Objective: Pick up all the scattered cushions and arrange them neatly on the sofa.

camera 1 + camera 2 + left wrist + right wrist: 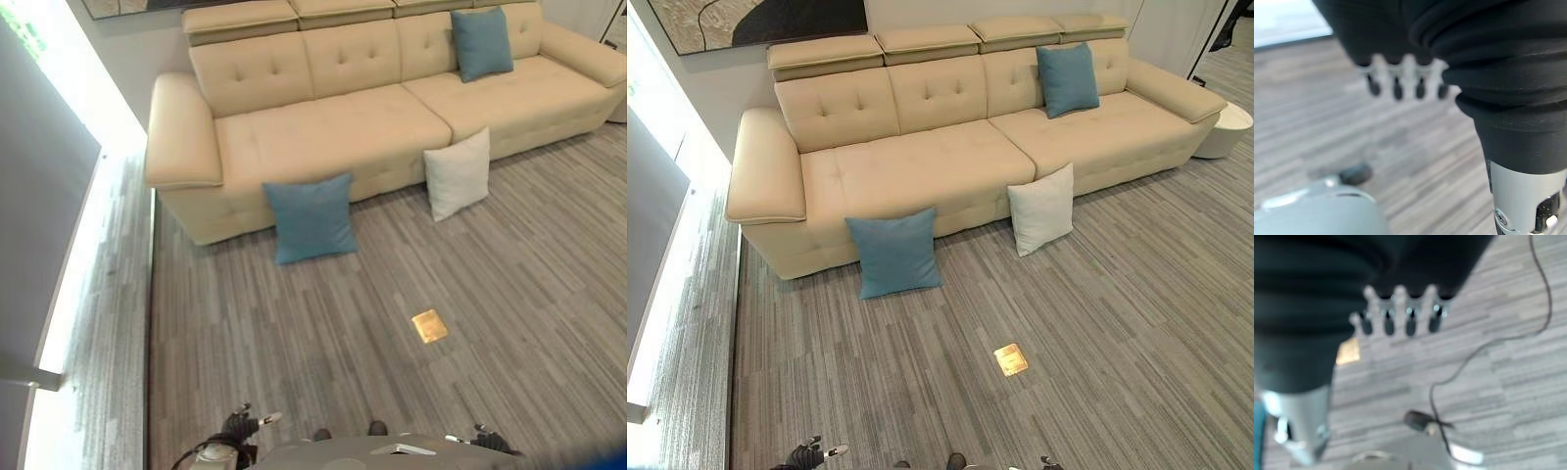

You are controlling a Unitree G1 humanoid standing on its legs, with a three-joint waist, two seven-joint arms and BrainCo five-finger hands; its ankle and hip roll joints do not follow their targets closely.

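Floor [1117, 323]: grey striped carpet, a blue cushion [892, 252] and a white cushion [1041, 209] leaning against the sofa [911, 166].
Sofa seat: another blue cushion [1067, 79].
Left hand [1400, 81]: empty, fingers relaxed.
Right hand [1400, 316]: likewise.

I see a beige tufted sofa [921, 147], two teal cushions [893, 252] [1067, 79], one white cushion [1042, 209], and a grey striped floor [1117, 333].

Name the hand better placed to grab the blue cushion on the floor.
Left, probably: the blue floor cushion leans on the sofa left of centre, nearer the left hand.
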